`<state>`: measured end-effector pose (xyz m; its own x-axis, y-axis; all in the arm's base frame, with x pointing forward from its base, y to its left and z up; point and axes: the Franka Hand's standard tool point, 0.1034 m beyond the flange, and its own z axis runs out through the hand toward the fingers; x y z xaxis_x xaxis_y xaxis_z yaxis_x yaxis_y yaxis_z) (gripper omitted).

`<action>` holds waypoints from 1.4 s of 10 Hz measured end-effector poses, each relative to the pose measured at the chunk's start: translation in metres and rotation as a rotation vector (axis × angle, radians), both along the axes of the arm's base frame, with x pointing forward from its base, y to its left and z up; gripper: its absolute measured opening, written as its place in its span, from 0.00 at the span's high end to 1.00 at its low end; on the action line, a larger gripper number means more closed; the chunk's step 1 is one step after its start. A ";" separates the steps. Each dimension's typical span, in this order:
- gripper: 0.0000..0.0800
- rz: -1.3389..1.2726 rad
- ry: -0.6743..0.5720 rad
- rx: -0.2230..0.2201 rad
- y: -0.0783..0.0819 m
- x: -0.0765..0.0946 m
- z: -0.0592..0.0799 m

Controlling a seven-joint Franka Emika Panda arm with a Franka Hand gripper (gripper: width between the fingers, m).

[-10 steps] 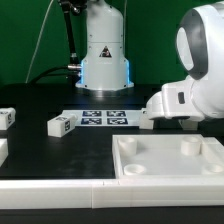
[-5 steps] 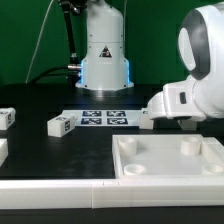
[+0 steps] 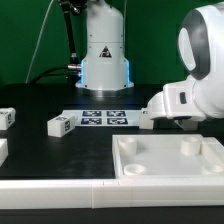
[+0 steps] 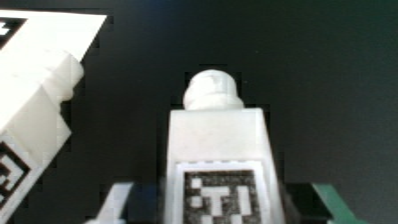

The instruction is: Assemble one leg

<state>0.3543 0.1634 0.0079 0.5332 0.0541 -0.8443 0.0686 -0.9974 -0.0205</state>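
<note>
In the wrist view a leg (image 4: 217, 140), a white stubby block with a rounded peg at its far end and a black-and-white tag on its face, lies on the black table between the fingers of my gripper (image 4: 221, 203). The fingers (image 4: 128, 200) stand either side of it, closed against both its sides. In the exterior view the white wrist housing (image 3: 185, 100) hides the fingers; this leg is mostly hidden under it too. Two more legs (image 3: 60, 125) (image 3: 5, 117) lie at the exterior view's left.
The marker board (image 3: 105, 118) lies in front of the robot base (image 3: 105, 50). The large white tray-like piece with round corner sockets (image 3: 170, 160) sits near the front right. A big white tagged block (image 4: 36, 100) lies beside the leg in the wrist view.
</note>
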 end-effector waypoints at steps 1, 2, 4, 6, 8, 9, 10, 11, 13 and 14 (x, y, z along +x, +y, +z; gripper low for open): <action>0.64 0.000 0.000 0.000 0.000 0.000 0.000; 0.64 0.001 -0.001 0.001 0.000 0.001 0.002; 0.64 0.030 -0.023 0.027 -0.003 0.014 0.036; 0.64 0.067 -0.062 0.061 -0.008 0.032 0.069; 0.64 0.068 -0.076 0.062 -0.007 0.033 0.073; 0.64 0.056 -0.182 0.074 -0.004 0.045 0.066; 0.64 0.051 -0.285 0.079 -0.005 0.047 0.068; 0.64 0.049 -0.351 0.082 -0.005 0.047 0.069; 0.64 0.051 -0.537 0.123 -0.013 0.069 0.073; 0.64 0.058 -0.566 0.137 -0.019 0.078 0.081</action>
